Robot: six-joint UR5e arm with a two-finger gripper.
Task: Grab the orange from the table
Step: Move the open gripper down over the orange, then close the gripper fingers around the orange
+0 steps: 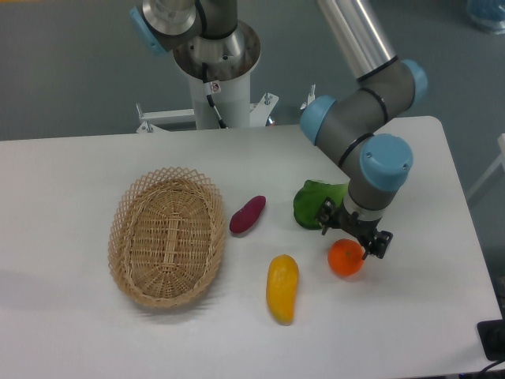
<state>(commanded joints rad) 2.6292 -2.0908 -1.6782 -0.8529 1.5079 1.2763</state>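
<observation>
The orange point(346, 259), small, round and glossy, rests on the white table point(410, 332) at the right. My gripper point(352, 239) hangs straight above it, pointing down, and covers the orange's upper edge. Its black finger links point(380, 243) are spread wide on either side, so it looks open. The left fingertip is above and left of the orange, and the right one is by its upper right edge.
A green leafy vegetable point(312, 204) lies just behind and left of the gripper. A long yellow-orange mango-like fruit point(282, 288) lies left of the orange. A purple sweet potato point(248, 215) and a wicker basket point(167, 235) are further left. The table's right edge is near.
</observation>
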